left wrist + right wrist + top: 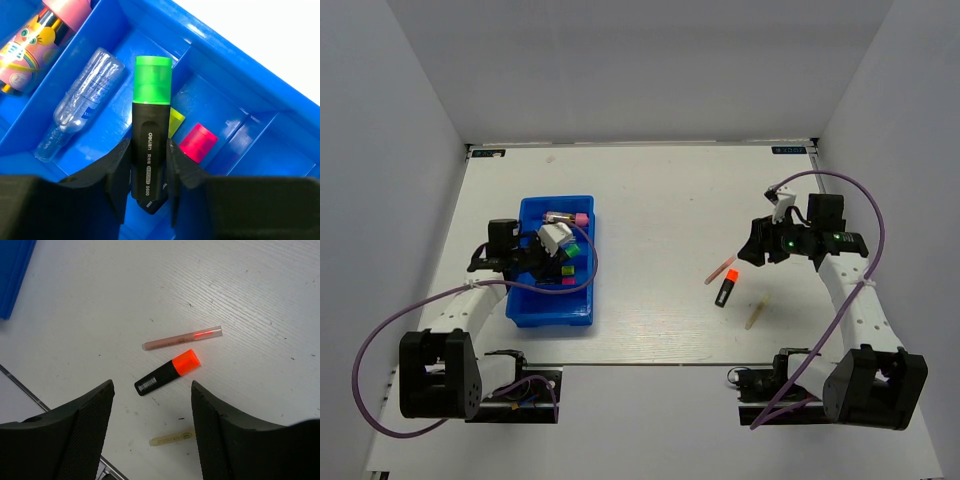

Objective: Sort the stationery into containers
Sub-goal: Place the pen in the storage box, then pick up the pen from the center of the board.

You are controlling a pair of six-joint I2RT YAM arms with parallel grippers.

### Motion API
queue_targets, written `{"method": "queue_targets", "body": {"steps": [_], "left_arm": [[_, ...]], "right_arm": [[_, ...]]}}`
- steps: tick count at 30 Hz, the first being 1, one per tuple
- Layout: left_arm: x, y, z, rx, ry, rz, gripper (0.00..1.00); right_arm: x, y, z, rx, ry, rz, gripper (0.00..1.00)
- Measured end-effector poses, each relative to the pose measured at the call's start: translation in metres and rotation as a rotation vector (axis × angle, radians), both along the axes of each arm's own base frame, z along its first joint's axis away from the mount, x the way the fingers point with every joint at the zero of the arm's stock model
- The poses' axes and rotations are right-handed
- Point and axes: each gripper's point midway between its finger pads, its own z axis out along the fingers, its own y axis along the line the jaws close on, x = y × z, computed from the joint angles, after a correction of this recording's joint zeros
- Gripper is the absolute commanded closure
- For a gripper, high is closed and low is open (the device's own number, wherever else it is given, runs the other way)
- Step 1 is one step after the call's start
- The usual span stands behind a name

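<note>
Green at the cap and black in the body, the green highlighter [151, 130] is clamped across its barrel by the left tool [148, 170], cap pointing away from the wrist. It hangs over the blue tray [240, 75], above the part where a yellow highlighter [175, 122] and a pink highlighter [198, 142] lie side by side, both partly hidden behind it. The cap is translucent with a flat end, and the barrel carries white lettering.

Recommended procedure for this step:
- Lower the highlighter until it is near the compartment floor.
- Line its length up with the ribs, so it settles beside the other two and not across a divider.
- Part the fingers fully, then lift straight up, so the pads do not drag it back out.

Elsewhere in the tray lie a clear bottle [82, 100] and a pink tube [40, 40] with a cartoon print.

The right tool [151, 390] hovers over the desk [100, 300] with its fingers wide apart and nothing between them. Below it lies an orange highlighter [167, 372], between a pink stick [182, 337] and a beige stick [172, 438], well apart from the tray.
</note>
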Motion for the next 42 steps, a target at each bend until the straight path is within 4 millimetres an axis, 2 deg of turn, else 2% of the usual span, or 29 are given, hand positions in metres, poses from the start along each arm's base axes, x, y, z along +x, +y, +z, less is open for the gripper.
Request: {"method": "queue_targets", "body": {"steps": [1,2,3,7,10,11,14,15,18,19,20,21,22,23,25,27,28,29,31,35,38,42], "left_arm": [[0.0,0.001,-0.001,-0.001,0.001,0.003,0.52],[0.0,0.001,-0.001,-0.003,0.0,0.009,0.41],[0.0,0.002,-0.003,-0.004,0.0,0.015,0.36],[-0.003,0.002,-0.006,-0.014,0.002,0.035,0.29],[-0.003,0.001,-0.002,-0.028,-0.011,0.048,0.28],[-0.002,0.001,0.001,-0.034,-0.019,0.055,0.31],[-0.002,-0.001,0.014,-0.079,-0.033,0.09,0.78],[-0.002,-0.003,0.021,-0.094,-0.042,0.098,1.0],[-0.004,-0.018,0.047,-0.147,-0.043,0.125,1.0],[-0.007,-0.03,0.059,-0.173,-0.018,0.122,0.98],[-0.01,-0.041,0.069,-0.187,0.004,0.112,0.89],[-0.013,-0.053,0.08,-0.2,0.026,0.101,0.7],[-0.017,-0.064,0.089,-0.211,0.041,0.086,0.59],[-0.023,-0.077,0.095,-0.216,0.059,0.065,0.51],[-0.041,-0.096,0.093,-0.216,0.103,0.025,0.34],[-0.065,-0.109,0.077,-0.194,0.158,-0.009,0.31],[-0.078,-0.111,0.066,-0.176,0.189,-0.021,0.31],[-0.088,-0.111,0.058,-0.16,0.214,-0.026,0.31],[-0.099,-0.107,0.048,-0.132,0.235,-0.018,0.31],[-0.099,-0.099,0.059,-0.139,0.178,0.016,0.31],[-0.098,-0.095,0.071,-0.161,0.119,0.028,0.31],[-0.097,-0.091,0.073,-0.166,0.09,0.04,0.31]], "right_arm": [[-0.001,0.001,-0.001,0.002,0.004,0.005,0.33],[-0.002,0.001,-0.003,0.003,0.014,0.008,0.33],[-0.003,0.001,-0.005,0.004,0.024,0.012,0.32],[-0.005,0.002,-0.011,0.007,0.055,0.024,0.32],[-0.007,0.003,-0.012,0.013,0.064,0.033,0.33],[-0.008,0.004,-0.011,0.014,0.059,0.046,0.35],[-0.01,0.009,-0.009,0.011,0.0,0.142,0.45],[-0.013,0.014,-0.007,0.009,-0.052,0.226,0.51],[-0.034,0.021,-0.019,-0.057,-0.262,0.554,0.52],[-0.042,0.021,-0.027,-0.086,-0.319,0.655,0.5],[-0.051,0.022,-0.035,-0.105,-0.354,0.743,0.48],[-0.066,0.022,-0.043,-0.106,-0.355,0.847,0.34],[-0.068,0.023,-0.047,-0.094,-0.339,0.886,0.16],[-0.07,0.021,-0.052,-0.082,-0.302,0.944,0.1],[-0.054,0.017,-0.057,-0.073,-0.27,1.021,0.1],[-0.026,0.013,-0.062,-0.085,-0.285,1.075,0.1],[-0.019,0.013,-0.068,-0.09,-0.295,1.092,0.11],[-0.02,0.012,-0.073,-0.091,-0.288,1.11,0.13],[-0.036,0.009,-0.083,-0.086,-0.247,1.148,0.18],[-0.062,0.01,-0.094,-0.072,-0.16,1.238,0.25],[-0.065,0.013,-0.1,-0.085,-0.165,1.28,0.29],[-0.064,0.016,-0.109,-0.112,-0.184,1.32,0.26]]}}
